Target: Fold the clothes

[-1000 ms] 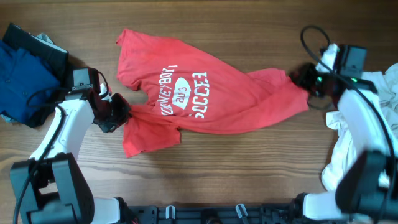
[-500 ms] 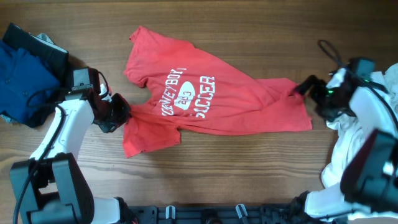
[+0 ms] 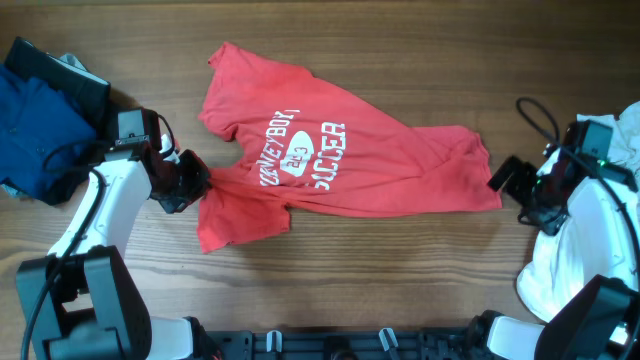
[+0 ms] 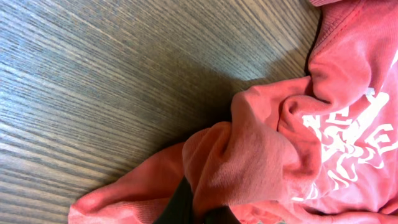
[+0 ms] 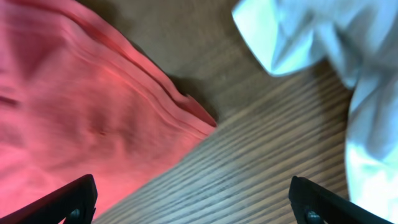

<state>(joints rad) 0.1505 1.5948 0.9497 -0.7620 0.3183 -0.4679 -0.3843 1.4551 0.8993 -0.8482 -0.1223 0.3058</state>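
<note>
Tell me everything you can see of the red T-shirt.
The red T-shirt lies print-up on the wooden table, spread slantwise and wrinkled; it looks like soft cotton. White lettering and an oval logo mark the chest. Its neck end is bunched in the shut left gripper. Its hem lies beside the open right gripper, which grips nothing.
</note>
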